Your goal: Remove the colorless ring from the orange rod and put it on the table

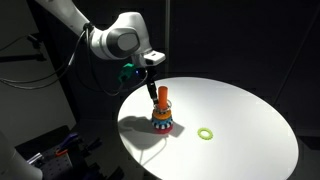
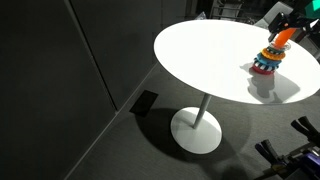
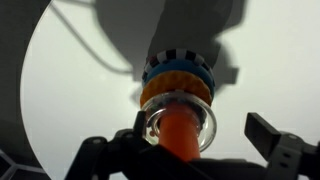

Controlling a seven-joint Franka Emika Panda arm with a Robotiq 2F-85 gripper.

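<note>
In the wrist view the gripper is cut off by the lower edge. Only a dark finger at the left and its partner at the right show, both blurred. They stand spread apart on either side of the peg and clasp nothing; whether the left one touches the ring I cannot tell. Between them the colorless ring sits around the orange rod, on top of the coloured stacked rings, which hide their own base. The white table lies behind.

In an exterior view the arm reaches in from the left, and the gripper hangs close over the orange rod. The clear ring is small but can be made out there. Right of the coloured stacked rings, well apart from them, a light-green ring lies flat on the table; only this view shows it.

In an exterior view the table stands on a pedestal foot, seen nowhere else. At the far right are the coloured stacked rings and the orange rod. The gripper is cropped by the frame corner.
</note>
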